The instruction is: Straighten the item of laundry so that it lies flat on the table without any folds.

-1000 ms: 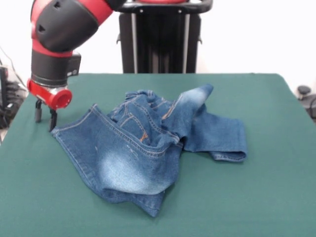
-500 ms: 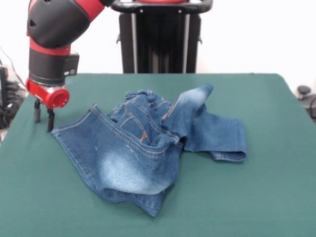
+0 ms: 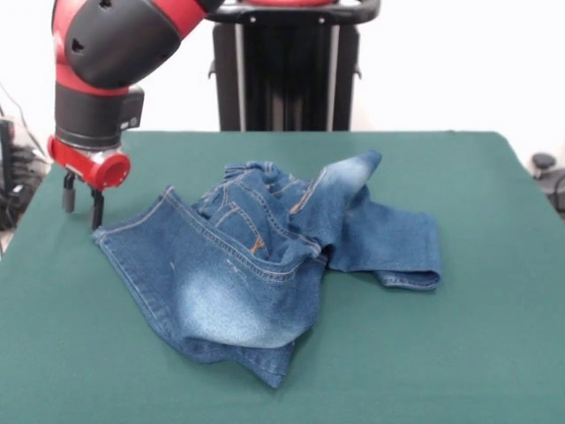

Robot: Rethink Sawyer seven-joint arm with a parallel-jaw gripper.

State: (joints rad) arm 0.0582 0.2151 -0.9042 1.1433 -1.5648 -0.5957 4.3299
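Jeans (image 3: 265, 265) lie crumpled mid-tabletop (image 3: 494, 353), their nearest hem corner just right of your claw (image 3: 81, 205) at left. Its fingers are spread, holding nothing.

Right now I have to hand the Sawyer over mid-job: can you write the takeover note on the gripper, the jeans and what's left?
Gripper: open, empty, fingers pointing down just above the table, beside the corner of the jeans at the picture's left. It does not appear to touch the denim.
Jeans: mid-table, crumpled. One leg is spread toward the camera, with its lower edge turned under; the waistband is bunched up in the middle; the other leg is folded over, running to the picture's right.
Done: nothing flattened so far.
Left: grasp the nearby corner, pull the fabric out, then unfold the doubled leg and smooth the bunched waist.
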